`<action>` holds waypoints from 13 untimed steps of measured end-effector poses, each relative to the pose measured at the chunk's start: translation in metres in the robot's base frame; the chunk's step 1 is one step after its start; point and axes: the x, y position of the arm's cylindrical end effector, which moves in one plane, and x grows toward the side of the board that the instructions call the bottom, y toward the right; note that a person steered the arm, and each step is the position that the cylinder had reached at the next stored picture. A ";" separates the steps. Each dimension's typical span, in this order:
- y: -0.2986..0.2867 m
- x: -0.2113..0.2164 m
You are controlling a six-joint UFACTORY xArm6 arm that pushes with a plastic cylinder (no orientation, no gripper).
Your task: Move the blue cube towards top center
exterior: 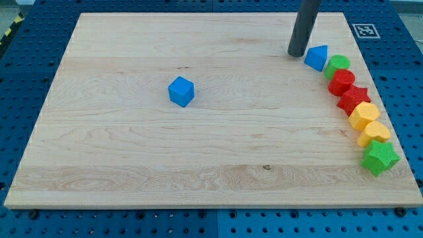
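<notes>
Wooden board (132,152) on blue pegboard (26,79), blue cube (181,91) left of centre, my tip (297,53) fingerless, top right

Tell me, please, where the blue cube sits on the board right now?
The blue cube sits alone left of the board's centre, far from my tip, which is at the view's upper right.

Seven blocks (350,100) curve down the wooden board's (119,165) right edge
</notes>
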 end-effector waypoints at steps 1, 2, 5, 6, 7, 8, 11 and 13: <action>-0.027 0.012; -0.006 0.026; -0.021 0.020; -0.050 0.020; -0.053 0.028; -0.077 0.076; -0.208 0.210; -0.275 0.149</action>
